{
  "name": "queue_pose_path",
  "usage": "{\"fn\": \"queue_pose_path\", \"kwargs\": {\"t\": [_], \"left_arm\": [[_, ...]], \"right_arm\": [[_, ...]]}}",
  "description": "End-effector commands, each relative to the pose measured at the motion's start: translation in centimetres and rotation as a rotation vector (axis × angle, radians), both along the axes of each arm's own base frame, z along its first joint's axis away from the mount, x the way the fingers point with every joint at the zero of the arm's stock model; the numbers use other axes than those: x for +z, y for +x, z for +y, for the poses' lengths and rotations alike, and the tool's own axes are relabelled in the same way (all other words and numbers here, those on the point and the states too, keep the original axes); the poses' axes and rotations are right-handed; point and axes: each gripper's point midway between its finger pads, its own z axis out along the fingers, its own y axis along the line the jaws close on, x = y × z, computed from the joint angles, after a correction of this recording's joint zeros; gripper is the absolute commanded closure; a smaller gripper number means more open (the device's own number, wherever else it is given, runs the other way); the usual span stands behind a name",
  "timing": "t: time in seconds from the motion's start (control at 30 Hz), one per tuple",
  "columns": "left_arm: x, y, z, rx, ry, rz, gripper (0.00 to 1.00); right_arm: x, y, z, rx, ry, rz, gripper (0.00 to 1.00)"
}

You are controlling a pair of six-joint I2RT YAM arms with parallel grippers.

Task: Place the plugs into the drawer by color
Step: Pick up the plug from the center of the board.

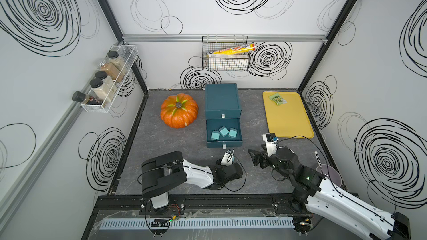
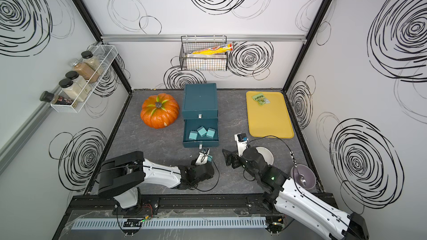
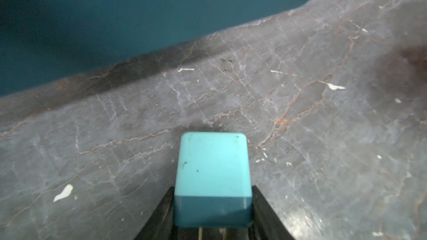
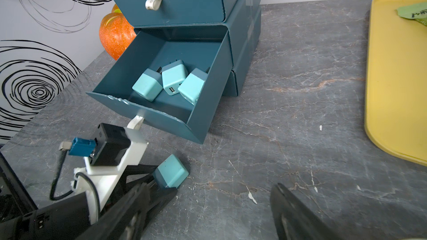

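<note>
Left wrist view shows me the left gripper (image 3: 213,188) clenched on a teal plug (image 3: 212,169) near the drawer (image 1: 222,99). Three teal plugs (image 1: 223,132) lie in its open middle compartment. Right gripper (image 1: 254,156) hovers spread, empty.

Drawer chest (image 1: 221,99): dark teal, boxy, three stacked drawers with small off-white pulls, upright on the grey tabletop. Middle drawer (image 1: 223,144) is pulled well out; the bottom one is pushed in. Three teal plugs (image 1: 223,131) lie on the open drawer's floor, clustered and touching. They are rounded cubes, pale teal with a darker pronged end pointing toward the chest. Fourth teal plug (image 4: 172,172) sits just in front of the open drawer, tilted, pinched between the left gripper (image 3: 212,191) fingers, prongs toward the wrist.
</note>
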Motion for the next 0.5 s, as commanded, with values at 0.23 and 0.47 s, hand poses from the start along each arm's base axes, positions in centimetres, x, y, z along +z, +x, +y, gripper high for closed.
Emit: {"fn": "queue_pose_path", "kwargs": {"t": [0.23,0.47], "left_arm": [[8.6,-5.5,-3.6,-0.207,-0.243,0.050,0.70],[16.3,-3.3,0.2,-0.112,-0.299,-0.055,0.75]], "right_arm": [[1.5,-0.3,-0.3,0.005,0.053,-0.048,0.15],[1.8,-0.1,0.2,0.017,0.046,-0.034,0.14]]}}
